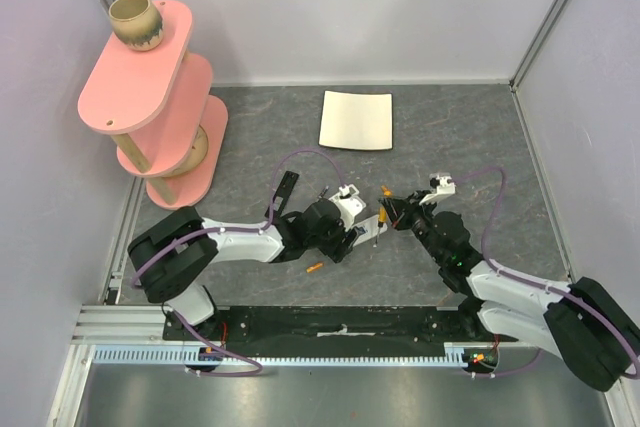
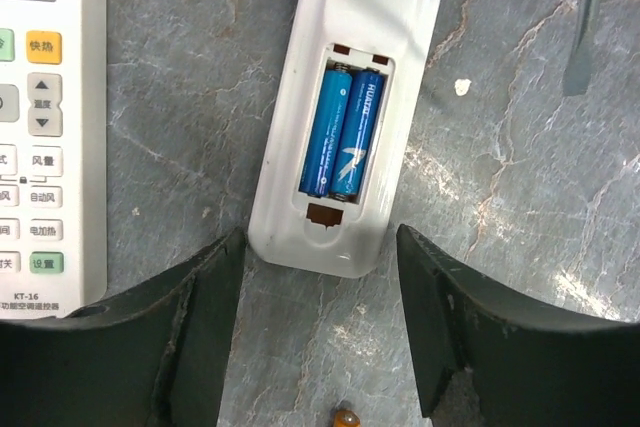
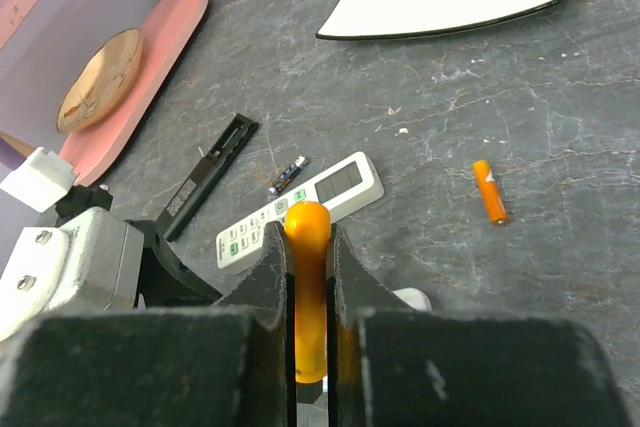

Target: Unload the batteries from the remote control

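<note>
— Count of cells?
— Four for certain. Two blue cells (image 2: 342, 132) side by side in the open bay of the white remote (image 2: 375, 7), back up on the grey mat (image 2: 520, 247). The orange screwdriver handle lengthwise in the right gripper (image 3: 308, 247), clenched on it, is no cell. Two orange: a far orange cell (image 3: 490, 192) loose on the mat just beyond the grippers; a near orange cell (image 1: 314, 268) loose by the left arm (image 1: 240, 239).
— And the left gripper (image 2: 320, 237)?
— Released, spread wide, one finger (image 2: 180, 337) on each side of the remote's end, just beside it.
— Remotes?
— Two. Second, a keypad remote (image 2: 45, 127), face up alongside the first. Next to it, possibly a fifth, a dark-blue cell (image 3: 287, 175), too small to confirm.
— Around?
— One black bar (image 1: 287, 190) to the left, one white plate (image 1: 356, 119) far, one pink shelf (image 1: 150, 77) far left with a mug (image 1: 135, 22) and a bowl (image 1: 197, 150).
— In the way?
— The left gripper over the remotes from above, hiding most of both.
</note>
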Robot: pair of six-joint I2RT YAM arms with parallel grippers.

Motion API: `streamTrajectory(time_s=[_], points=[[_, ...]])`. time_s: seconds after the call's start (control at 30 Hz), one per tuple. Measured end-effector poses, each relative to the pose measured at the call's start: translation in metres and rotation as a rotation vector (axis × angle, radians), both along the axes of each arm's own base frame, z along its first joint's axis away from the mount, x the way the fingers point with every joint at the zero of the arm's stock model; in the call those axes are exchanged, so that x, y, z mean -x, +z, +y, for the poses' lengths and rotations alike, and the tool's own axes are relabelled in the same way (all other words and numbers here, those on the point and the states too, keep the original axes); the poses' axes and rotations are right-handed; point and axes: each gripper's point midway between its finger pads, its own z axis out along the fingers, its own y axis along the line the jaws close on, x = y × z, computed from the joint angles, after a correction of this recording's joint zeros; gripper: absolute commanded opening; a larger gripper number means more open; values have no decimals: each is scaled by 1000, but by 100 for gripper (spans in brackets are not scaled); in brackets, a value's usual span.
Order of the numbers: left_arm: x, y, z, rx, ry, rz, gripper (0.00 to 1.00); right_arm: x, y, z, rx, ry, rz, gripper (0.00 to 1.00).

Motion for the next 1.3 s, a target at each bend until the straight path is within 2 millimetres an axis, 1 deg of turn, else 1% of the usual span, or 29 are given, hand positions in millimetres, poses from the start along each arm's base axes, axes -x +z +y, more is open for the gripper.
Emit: streamTrajectory(time_s=[0.03, 0.1, 0.13, 0.17, 0.2, 0.33, 0.4, 0.53, 0.67, 1.03, 1.3], points=[[0, 0, 1, 4, 0, -2, 61, -1, 0, 1, -2, 2, -2, 0], [0, -1, 1, 10, 3, -6, 47, -4, 1, 5, -5, 8, -6, 0], [-1, 0, 1, 12, 3, -6, 42, -5, 2, 8, -6, 12, -7, 0], [0, 0, 1, 15, -1, -3, 38, -7, 3, 11, -6, 16, -8, 0], [0, -1, 0, 15, -5, 0, 37, -8, 4, 14, -6, 21, -9, 0], [0, 0, -5, 38, -18, 2, 24, -13, 11, 31, 5, 48, -29, 0], [1, 0, -8, 46, -26, 6, 22, -15, 12, 36, 17, 53, -37, 0], [2, 0, -10, 55, -33, 8, 14, -22, 13, 41, 50, 31, -47, 0], [3, 1, -10, 63, -23, 17, 12, -28, 9, 38, 87, -16, -47, 0], [4, 1, -12, 85, 5, 41, 9, -29, -18, 28, 200, -110, -4, 0], [4, 2, -12, 88, 8, 43, 8, -30, -19, 20, 239, -165, -14, 0]])
